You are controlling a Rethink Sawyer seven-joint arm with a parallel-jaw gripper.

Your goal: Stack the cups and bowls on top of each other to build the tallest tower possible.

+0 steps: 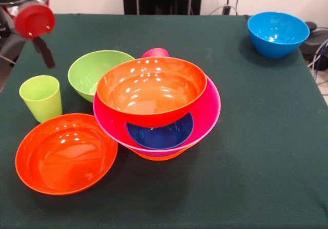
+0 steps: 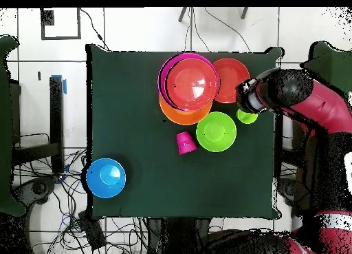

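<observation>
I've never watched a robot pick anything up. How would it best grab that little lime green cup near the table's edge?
Probably by the rim, from straight above. The lime green cup stands upright with its open mouth up, so one finger could go inside and one outside the thin wall. Its side away from the green bowl has the most free room; the shallow red-orange bowl sits close in front.

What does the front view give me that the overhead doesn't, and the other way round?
Front only: the small dark blue bowl inside the big pink bowl, tucked under the tilted orange bowl.

Overhead only: the whole pink cup, which the front view shows only in part, and the arm.

Both: green bowl, lime cup, light blue bowl, shallow red-orange bowl.
</observation>
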